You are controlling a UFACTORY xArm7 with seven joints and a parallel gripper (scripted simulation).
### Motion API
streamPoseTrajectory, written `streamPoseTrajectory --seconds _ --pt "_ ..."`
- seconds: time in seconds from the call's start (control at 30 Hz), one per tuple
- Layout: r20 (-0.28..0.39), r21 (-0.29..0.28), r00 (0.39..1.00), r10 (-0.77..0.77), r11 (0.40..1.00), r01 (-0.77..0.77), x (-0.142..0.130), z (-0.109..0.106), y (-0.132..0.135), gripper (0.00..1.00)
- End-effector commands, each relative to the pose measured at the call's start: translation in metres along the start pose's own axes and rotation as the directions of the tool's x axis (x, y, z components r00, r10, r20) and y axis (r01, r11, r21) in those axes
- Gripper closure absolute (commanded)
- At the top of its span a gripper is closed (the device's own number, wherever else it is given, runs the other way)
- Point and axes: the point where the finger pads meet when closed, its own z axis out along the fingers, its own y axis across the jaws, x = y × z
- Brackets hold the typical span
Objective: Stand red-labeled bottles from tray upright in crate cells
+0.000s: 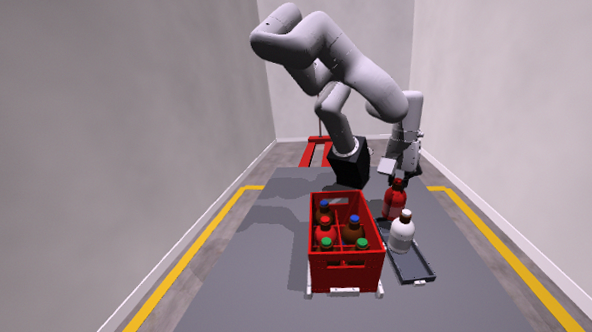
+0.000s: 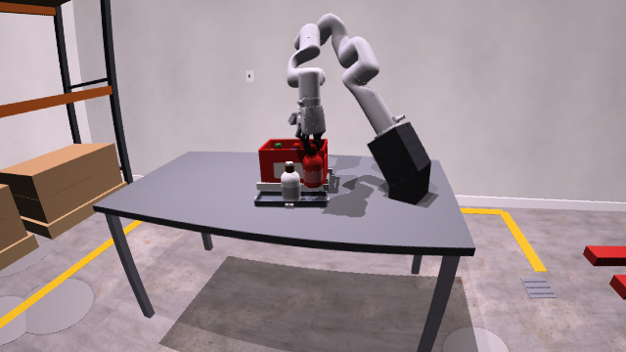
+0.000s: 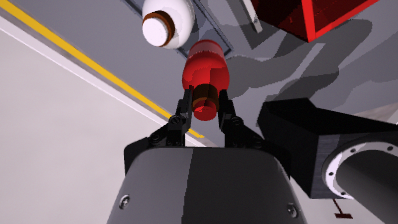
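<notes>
Red bottle (image 1: 394, 203) (image 2: 313, 171) (image 3: 206, 72) — upright, cap up

tabletop (image 1: 242, 308) (image 2: 210, 196): matt grey, smooth, dark edging. crate (image 1: 348, 279) (image 2: 269, 163) (image 3: 320, 25), midway between the long edges in the exterior view: red, plastic-looking, smooth. tray (image 1: 418, 279) (image 2: 264, 201), between crate and near long edge: dark, low sheen. arm (image 1: 372, 78) (image 2: 308, 88): pale, smooth, soft sheen. its base (image 1: 348, 171) (image 2: 401, 161) (image 3: 295, 125), toward the middle of the right short edge: black, matt. white bottle (image 1: 402, 233) (image 2: 290, 183) (image 3: 177, 22): smooth, faintly glossy. boxes (image 2: 73, 171), beyond the left edge: brown, matt, cardboard-like. floor (image 2: 196, 288): mottled, concrete-like.
</notes>
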Motion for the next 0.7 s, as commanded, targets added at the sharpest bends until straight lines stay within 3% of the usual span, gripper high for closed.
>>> streamPoseTrajectory --seconds 0.0,0.67 --pt "0.000 0.003 1.000 0.000 1.000 0.000 0.0000 -0.0053 -0.0012 1.00" --pt "0.000 0.003 1.000 0.000 1.000 0.000 0.0000 -0.0148 -0.0012 1.00"
